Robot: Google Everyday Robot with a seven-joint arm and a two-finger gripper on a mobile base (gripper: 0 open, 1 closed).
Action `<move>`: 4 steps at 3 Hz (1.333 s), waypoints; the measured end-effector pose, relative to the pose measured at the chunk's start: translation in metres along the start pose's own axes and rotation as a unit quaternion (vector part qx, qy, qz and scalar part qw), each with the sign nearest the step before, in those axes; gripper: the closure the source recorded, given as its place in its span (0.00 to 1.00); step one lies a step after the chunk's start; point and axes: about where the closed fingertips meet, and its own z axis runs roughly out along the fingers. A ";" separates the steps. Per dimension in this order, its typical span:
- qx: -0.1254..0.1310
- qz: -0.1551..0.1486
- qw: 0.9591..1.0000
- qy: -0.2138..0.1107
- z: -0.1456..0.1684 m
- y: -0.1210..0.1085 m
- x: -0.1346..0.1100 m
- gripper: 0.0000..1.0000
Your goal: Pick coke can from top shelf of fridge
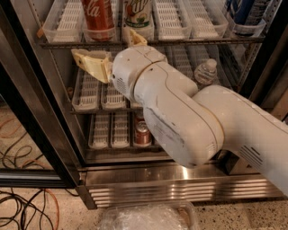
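Observation:
The coke can (97, 17), red with white script, stands in a clear lane tray on the top shelf (148, 42) of the fridge (180, 190), left of centre; its top is cut off by the frame edge. My gripper (101, 43) is open and empty, just below and in front of the top shelf's front edge, right under the coke can. One cream finger (90, 63) points left below the shelf. The other (134, 37) reaches up in front of the white-and-green can (137, 13). My big white arm covers the middle of the fridge.
A blue can (248, 11) stands at the top shelf's right. A water bottle (205, 72) sits on the middle rack, a small red can (142, 133) on the lower one. The black door frame (31, 117) runs down the left. Cables (22, 206) lie on the floor; a plastic-wrapped bundle (148, 217) is below.

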 end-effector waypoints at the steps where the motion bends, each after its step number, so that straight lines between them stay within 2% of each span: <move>1: -0.003 -0.021 1.000 -0.001 0.000 0.003 -0.003 0.26; 3: 0.008 -0.032 0.999 -0.011 -0.001 -0.010 -0.014 0.25; 4: 0.006 -0.023 1.000 -0.012 0.005 -0.016 -0.014 0.25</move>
